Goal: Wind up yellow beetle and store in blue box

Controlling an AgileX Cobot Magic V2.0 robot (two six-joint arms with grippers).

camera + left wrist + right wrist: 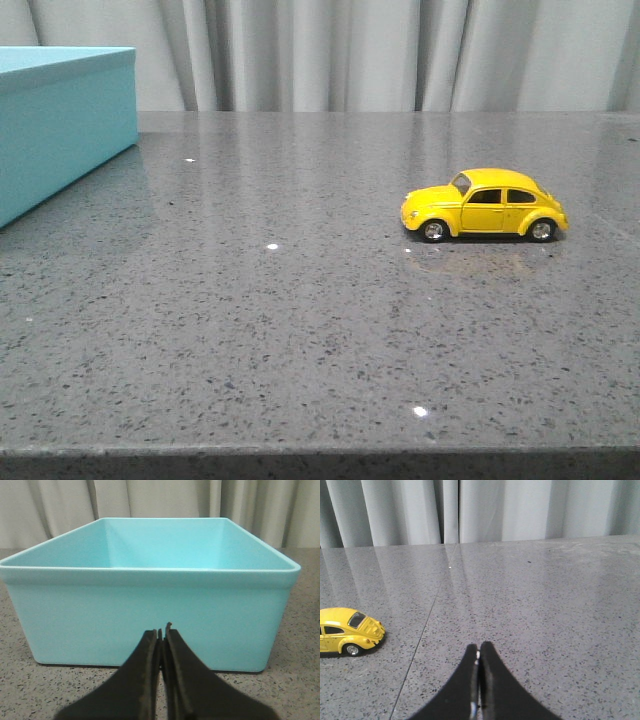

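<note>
The yellow beetle stands on its wheels on the grey table, right of the middle, nose to the left. Its rear shows in the right wrist view. The blue box sits at the far left with only its right part in view. In the left wrist view it is an open, empty box straight ahead of the fingers. My left gripper is shut and empty, a short way before the box's near wall. My right gripper is shut and empty, off to one side of the car. Neither gripper shows in the front view.
A grey speckled stone table with its front edge near the bottom of the front view. A grey curtain hangs behind the table. A seam line runs across the tabletop between the car and my right gripper.
</note>
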